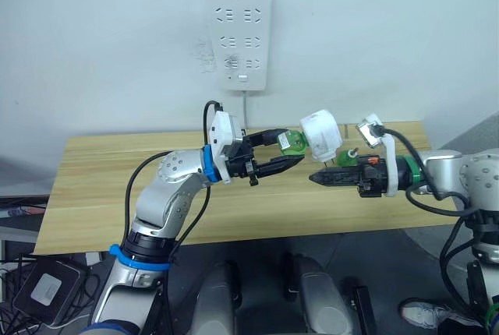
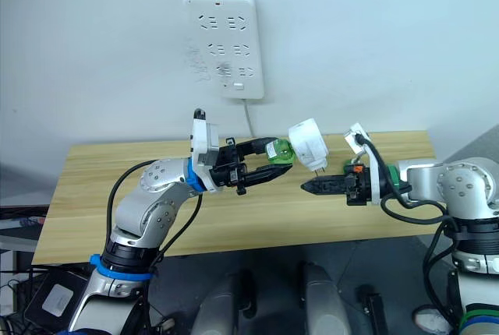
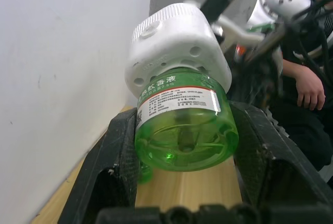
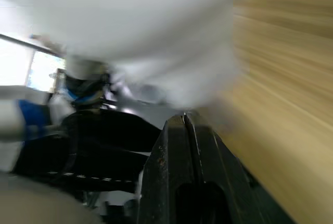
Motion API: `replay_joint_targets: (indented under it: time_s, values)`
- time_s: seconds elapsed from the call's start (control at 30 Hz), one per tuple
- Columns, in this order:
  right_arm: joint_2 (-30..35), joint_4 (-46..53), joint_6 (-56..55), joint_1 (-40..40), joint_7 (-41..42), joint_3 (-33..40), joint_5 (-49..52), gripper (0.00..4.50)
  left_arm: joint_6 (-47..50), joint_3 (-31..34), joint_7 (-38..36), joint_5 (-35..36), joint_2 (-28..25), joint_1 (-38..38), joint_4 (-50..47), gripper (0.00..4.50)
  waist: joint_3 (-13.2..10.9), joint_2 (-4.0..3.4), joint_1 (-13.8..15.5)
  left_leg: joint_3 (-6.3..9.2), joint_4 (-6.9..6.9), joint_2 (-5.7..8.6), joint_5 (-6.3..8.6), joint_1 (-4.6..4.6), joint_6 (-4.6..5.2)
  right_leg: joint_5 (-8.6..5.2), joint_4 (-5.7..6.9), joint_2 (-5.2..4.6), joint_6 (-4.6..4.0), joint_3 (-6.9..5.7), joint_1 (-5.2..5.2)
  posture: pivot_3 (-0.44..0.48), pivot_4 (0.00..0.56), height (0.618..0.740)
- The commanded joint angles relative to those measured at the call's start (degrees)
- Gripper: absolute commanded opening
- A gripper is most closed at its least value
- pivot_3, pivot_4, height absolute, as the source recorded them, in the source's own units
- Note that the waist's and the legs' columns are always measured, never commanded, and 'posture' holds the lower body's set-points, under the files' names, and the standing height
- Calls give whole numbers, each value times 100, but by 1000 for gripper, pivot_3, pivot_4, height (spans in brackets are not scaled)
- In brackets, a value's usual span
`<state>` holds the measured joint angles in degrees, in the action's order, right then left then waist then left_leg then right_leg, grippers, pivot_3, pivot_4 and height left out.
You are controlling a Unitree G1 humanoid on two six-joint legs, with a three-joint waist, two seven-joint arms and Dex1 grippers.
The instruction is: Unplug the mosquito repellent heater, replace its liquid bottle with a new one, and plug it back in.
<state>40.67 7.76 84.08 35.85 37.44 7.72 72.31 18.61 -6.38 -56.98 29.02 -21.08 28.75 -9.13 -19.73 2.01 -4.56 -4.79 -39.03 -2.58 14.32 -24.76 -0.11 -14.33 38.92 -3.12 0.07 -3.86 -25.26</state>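
Heater (image 1: 322, 133), a white rounded plastic unit with small round holes in its shell, hung in the air above the wooden worktop (image 1: 101, 187), between the two arms and below the white power strip (image 1: 237, 33) on the wall. It was unplugged, well apart from the strip's sockets. A green translucent bottle (image 3: 182, 125) was screwed into its underside; the bottle carried a white label with a red band and small print, and how much liquid it held could not be told. In the left wrist view the bottle's flat base faced the camera, with the heater's white body beyond it.

The left tool (image 1: 274, 152) was open about as wide as the bottle, its two black fingers (image 3: 117, 161) pressed against the bottle's sides, so it held the bottle and with it the heater. The right tool (image 1: 323, 177) pointed toward the left one, just under the heater, its fingers closed together with nothing between them; in the right wrist view the heater loomed as a blurred white mass close above the fingertips. A second small green item (image 1: 346, 155) lay on the worktop behind the right tool. A person's hand (image 3: 309, 86) showed beyond the worktop in the left wrist view.
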Motion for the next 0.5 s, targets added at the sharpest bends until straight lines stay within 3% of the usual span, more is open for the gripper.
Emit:
replay_joint_targets:
  time_s: [0.03,0.23,0.5]
  values:
    - [-91,-74,287,204,-368,427,777,29,-93,-32,-53,18,-14,-60,-265,2247,0,0,-3,-1,0,0,0,0,0,0,-1,0,0,1,0,-200,308,740]
    - [130,225,439,-48,-397,315,1042,29,-14,3,-20,119,38,69,-255,2247,0,0,8,0,0,2,0,-2,1,0,-3,0,0,0,0,-203,311,740]
    - [764,4,-395,-402,334,-180,-367,29,104,60,-109,240,-27,136,-338,2247,0,0,13,-2,-1,4,1,-1,2,-1,-2,1,2,2,0,-195,311,740]
